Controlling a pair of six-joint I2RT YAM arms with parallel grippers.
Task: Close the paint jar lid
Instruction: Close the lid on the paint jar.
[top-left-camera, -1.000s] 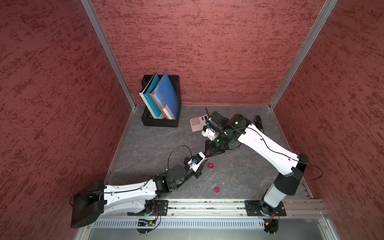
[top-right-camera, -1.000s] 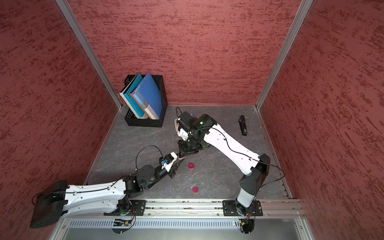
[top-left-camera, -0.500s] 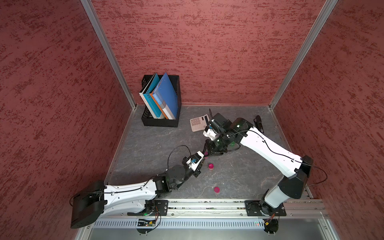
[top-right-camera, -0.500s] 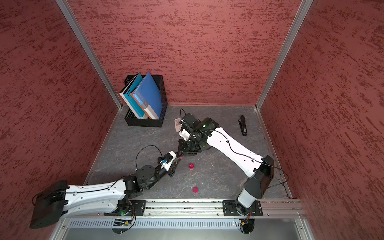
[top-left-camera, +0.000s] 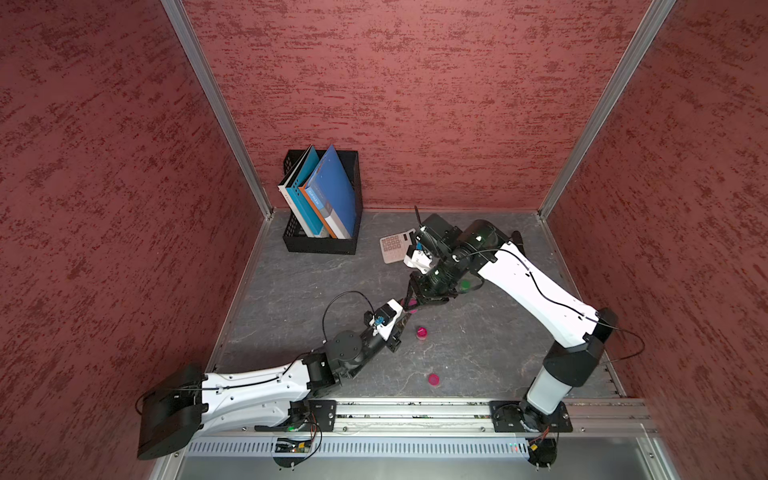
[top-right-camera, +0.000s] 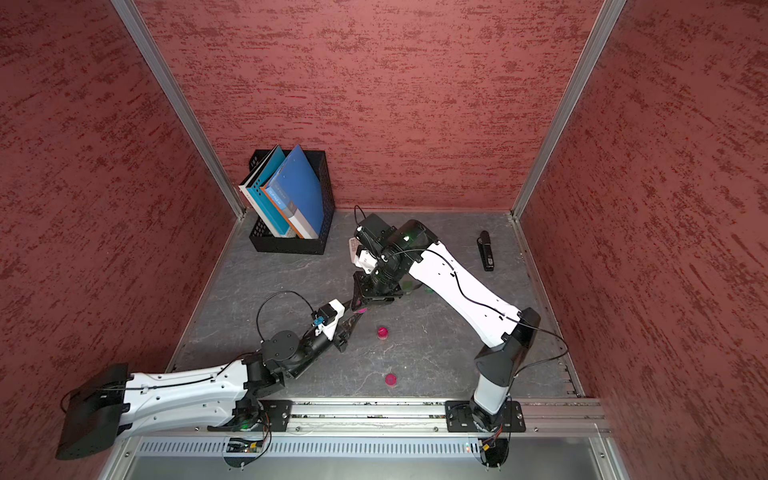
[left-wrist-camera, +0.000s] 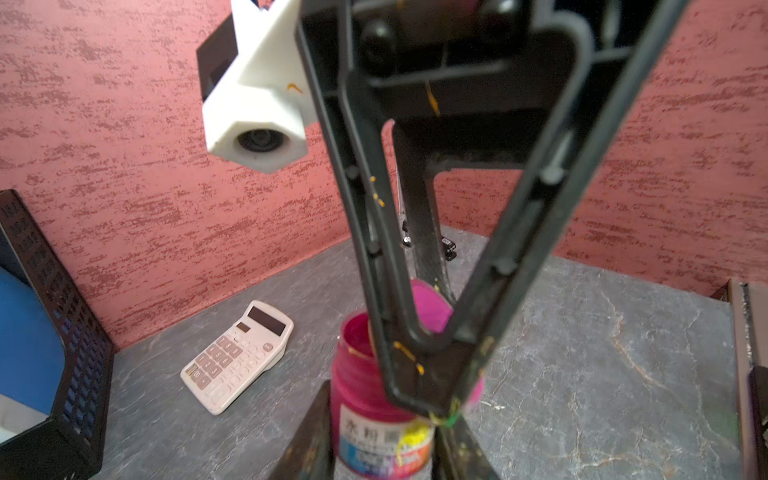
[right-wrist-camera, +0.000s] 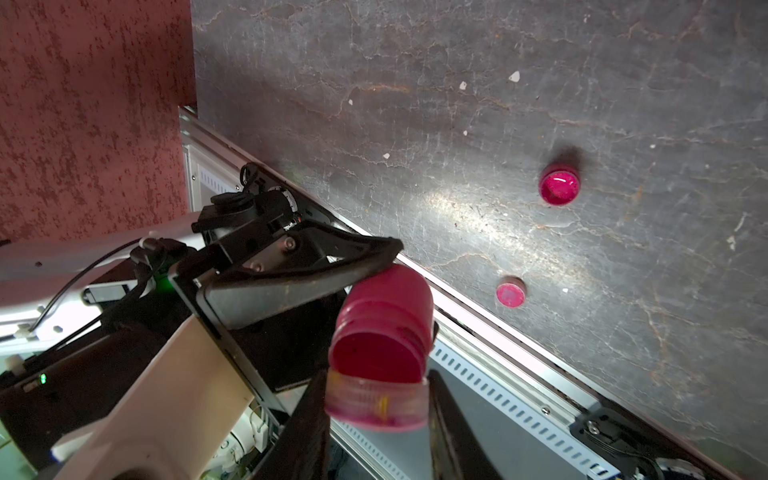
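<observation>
My left gripper (left-wrist-camera: 382, 451) is shut on a magenta paint jar (left-wrist-camera: 363, 374) with a printed label, holding it above the grey floor. The jar's mouth (right-wrist-camera: 376, 357) is uncovered and faces the right wrist camera. My right gripper (right-wrist-camera: 378, 428) is shut on the translucent pink lid (right-wrist-camera: 376, 405), which sits tilted right at the mouth's edge. In both top views the two grippers meet mid-floor, the left gripper (top-left-camera: 404, 318) just under the right gripper (top-left-camera: 412, 300), and only a sliver of the pink jar (top-right-camera: 362, 310) shows.
Another small open magenta jar (top-left-camera: 422, 332) and a loose pink cap (top-left-camera: 433, 379) lie on the floor toward the front rail. A calculator (top-left-camera: 392, 248), a black file box with books (top-left-camera: 322, 199) and a black stapler (top-right-camera: 485, 250) sit at the back.
The right gripper has moved up a little, with the lid at the jar's mouth. The left arm and jar have moved up a little too.
</observation>
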